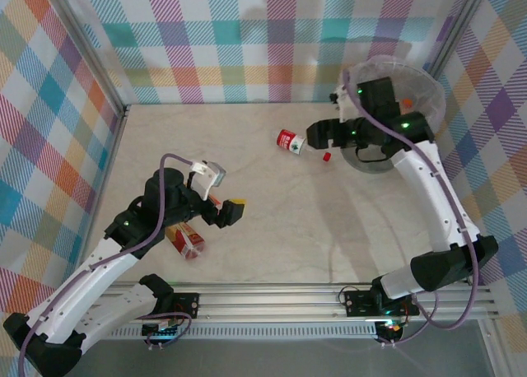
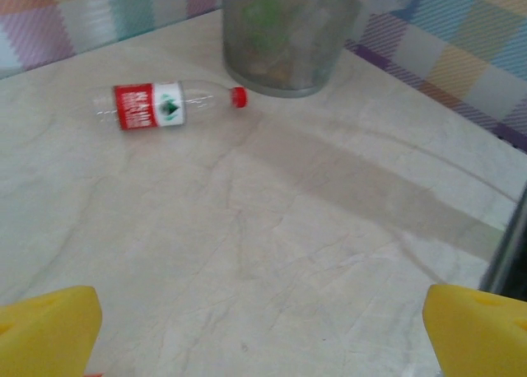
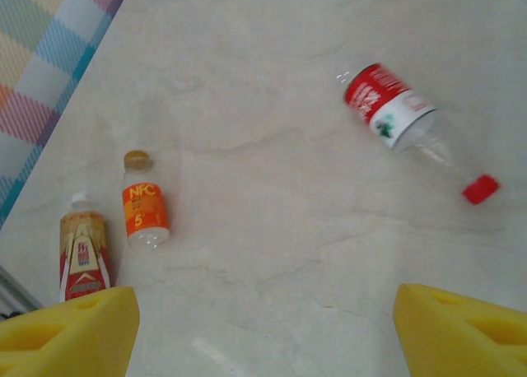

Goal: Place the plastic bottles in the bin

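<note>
A clear plastic bottle with a red and white label (image 1: 288, 141) (image 2: 148, 105) (image 3: 389, 105) and a red cap (image 3: 480, 189) lies on its side on the table, just left of the grey bin (image 1: 399, 97) (image 2: 284, 39). My right gripper (image 1: 315, 135) (image 3: 263, 332) hovers over this bottle, open, nothing between its yellow pads (image 3: 66, 328). An orange-labelled bottle (image 3: 144, 208) and a brown-and-red-labelled bottle (image 1: 185, 240) (image 3: 82, 253) lie near the front left. My left gripper (image 1: 227, 208) (image 2: 263, 336) hangs above them, open wide and empty.
Checked cloth walls on a metal frame close in the table on three sides. The bin stands in the far right corner, its clear bag spread over the rim. An aluminium rail (image 1: 272, 299) with the arm bases runs along the near edge.
</note>
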